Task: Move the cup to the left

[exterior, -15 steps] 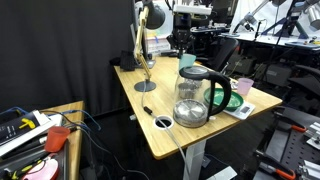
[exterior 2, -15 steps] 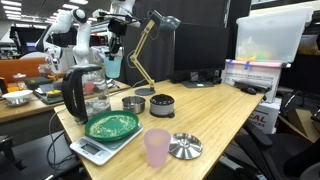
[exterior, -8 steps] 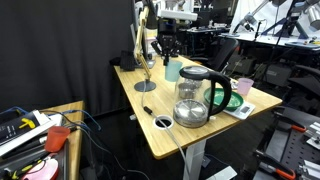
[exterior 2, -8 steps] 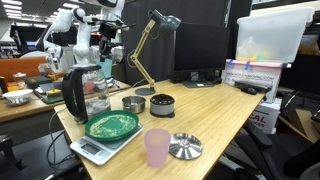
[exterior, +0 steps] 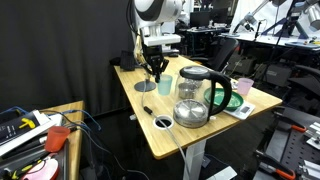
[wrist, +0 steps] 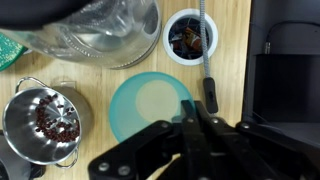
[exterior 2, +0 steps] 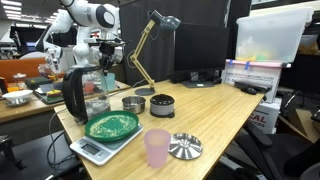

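The robot arm's gripper (exterior: 156, 70) reaches down at the far end of a wooden desk (exterior: 150, 138), with the teal cup (exterior: 165, 85) directly beneath it. The cup hangs upright from the gripper, low above the desk surface and just beside the glass kettle (exterior: 190, 100), on the side away from the green bowl (exterior: 218, 95) and the pink cup (exterior: 243, 87). In the wrist view the cup (wrist: 148, 108) shows as an open, empty circle. There the dark fingers (wrist: 192, 128) are drawn close together across its rim, pinching the wall between them. A steel bowl (wrist: 42, 122) of dark red bits sits near the cup, the kettle fills the top of that view, and a white-ringed cable hole (wrist: 190, 38) lies in the desk beyond.
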Motion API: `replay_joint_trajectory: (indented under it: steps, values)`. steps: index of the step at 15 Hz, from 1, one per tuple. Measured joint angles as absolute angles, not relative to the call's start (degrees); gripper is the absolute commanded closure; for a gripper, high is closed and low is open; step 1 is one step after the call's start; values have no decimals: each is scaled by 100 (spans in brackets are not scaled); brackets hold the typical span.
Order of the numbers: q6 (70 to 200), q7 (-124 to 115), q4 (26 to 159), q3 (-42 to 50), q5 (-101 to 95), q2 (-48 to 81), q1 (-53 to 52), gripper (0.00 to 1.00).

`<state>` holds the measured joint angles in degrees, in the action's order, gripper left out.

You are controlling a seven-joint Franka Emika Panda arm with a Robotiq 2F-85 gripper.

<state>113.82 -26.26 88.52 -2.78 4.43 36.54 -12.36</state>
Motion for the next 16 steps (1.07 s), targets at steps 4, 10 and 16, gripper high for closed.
replay_joint_trajectory:
  steps: [4,10,16]
  values:
    - [11510,-2639,8648,-272,323,3983,-1400,99]
    - [12187,-2875,8603,-61,-66,4286,-1552,99]
    - [12474,-3205,8527,194,-104,4657,-1543,57]
